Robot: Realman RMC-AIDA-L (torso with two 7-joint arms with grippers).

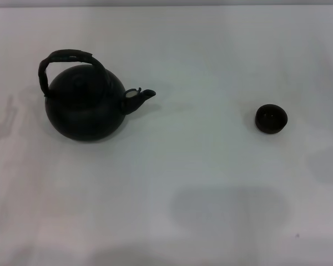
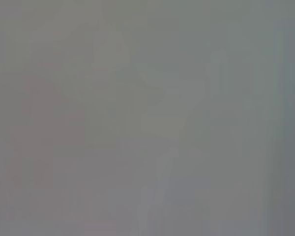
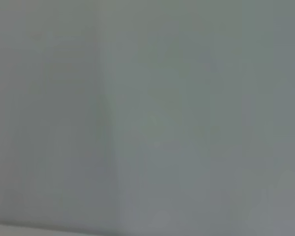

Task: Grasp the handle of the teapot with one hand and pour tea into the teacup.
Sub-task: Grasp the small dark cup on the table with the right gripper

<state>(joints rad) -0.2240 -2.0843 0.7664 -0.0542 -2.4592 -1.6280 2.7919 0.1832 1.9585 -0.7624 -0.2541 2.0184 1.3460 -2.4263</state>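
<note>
Nothing started. I see the teapot point(image 1: 84, 108) upright on the table's point(image 1: 211, 199) left, handle point(image 1: 66, 60) untouched, spout aimed at the teacup point(image 1: 271, 118), well apart on the right. Neither gripper is in view, so I can't tell their state. Grasp and pour both remain.

The head camera looks forward and down from above the near edge of the desk point(image 1: 211, 221), taking in the teapot point(image 1: 84, 108) toward the left edge and the teacup point(image 1: 271, 118) toward the right; both wrist cameras face only a plain grey surface, featureless; nothing recognisable is shared between them and the head view.
</note>
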